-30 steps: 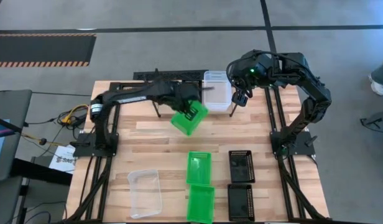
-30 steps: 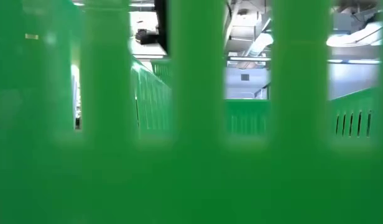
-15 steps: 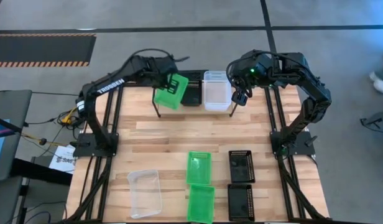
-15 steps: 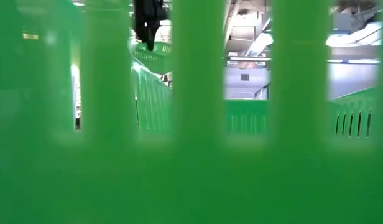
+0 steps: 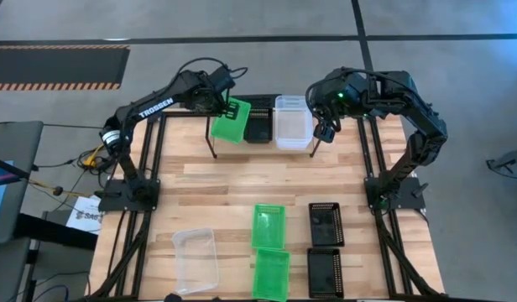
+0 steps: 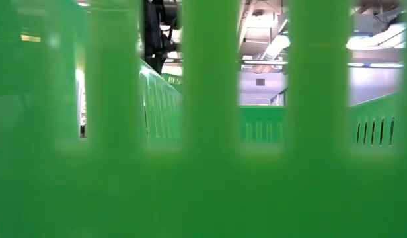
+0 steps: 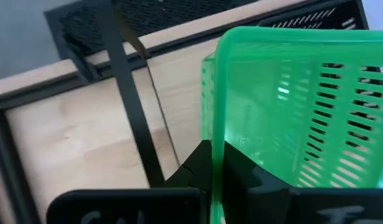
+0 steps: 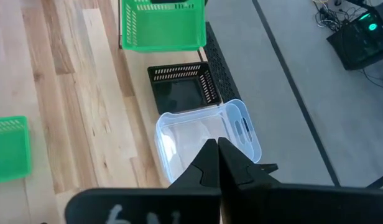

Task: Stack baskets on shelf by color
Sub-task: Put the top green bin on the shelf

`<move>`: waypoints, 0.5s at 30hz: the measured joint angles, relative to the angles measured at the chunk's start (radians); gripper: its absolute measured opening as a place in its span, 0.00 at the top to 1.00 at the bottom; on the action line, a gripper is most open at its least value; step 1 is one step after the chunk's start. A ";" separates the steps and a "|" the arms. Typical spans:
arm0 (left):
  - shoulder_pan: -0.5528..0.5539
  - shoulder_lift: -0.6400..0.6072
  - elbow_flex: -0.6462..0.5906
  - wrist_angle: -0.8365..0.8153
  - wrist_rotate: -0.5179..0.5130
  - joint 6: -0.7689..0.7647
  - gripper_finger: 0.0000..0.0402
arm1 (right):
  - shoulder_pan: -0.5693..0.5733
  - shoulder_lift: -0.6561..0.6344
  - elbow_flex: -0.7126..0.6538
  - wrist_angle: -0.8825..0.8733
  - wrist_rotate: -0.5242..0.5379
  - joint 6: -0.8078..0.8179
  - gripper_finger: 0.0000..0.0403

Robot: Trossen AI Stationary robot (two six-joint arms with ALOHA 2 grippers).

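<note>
My left gripper (image 5: 222, 105) is shut on a bright green basket (image 5: 231, 121), held tilted above the left end of the pale wooden shelf (image 5: 260, 143) at the table's far edge. On the shelf a black mesh basket (image 5: 258, 125) sits in the middle, and a clear basket (image 5: 292, 122) rests on the right end. My right gripper (image 5: 324, 133) hangs shut and empty, just right of the clear basket (image 8: 207, 140). The low view is almost filled by a green basket wall (image 6: 203, 165) close to the camera. My left gripper (image 7: 213, 154) pinches one side wall of the green basket at its rim (image 7: 210, 124). One finger is outside the wall and one finger (image 7: 241, 171) is inside. The fingers come from above, slanting down. The basket hangs tilted, clear of the table, over the shelf board (image 7: 126, 93).
On the near half of the table lie a clear basket (image 5: 195, 260), two green baskets (image 5: 268, 226) (image 5: 271, 274) and two black baskets (image 5: 326, 224) (image 5: 325, 273). Bare wood stretches between them and the shelf's legs (image 5: 212, 149).
My left gripper has carried the green basket from over the table's middle toward the far edge and left, to above the shelf's left end, keeping it lifted. The basket has turned about as it went. Most of this happened in the first half second.
</note>
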 joint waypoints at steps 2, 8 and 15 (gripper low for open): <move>0.016 -0.002 -0.036 0.048 0.026 -0.008 1.00 | 0.000 0.000 0.000 0.000 0.000 -0.003 0.99; 0.050 -0.001 -0.143 0.187 0.110 -0.049 1.00 | 0.000 0.000 0.000 0.000 0.000 -0.021 0.99; 0.077 -0.001 -0.243 0.232 0.113 -0.127 1.00 | 0.000 0.000 0.000 0.000 -0.001 -0.021 0.99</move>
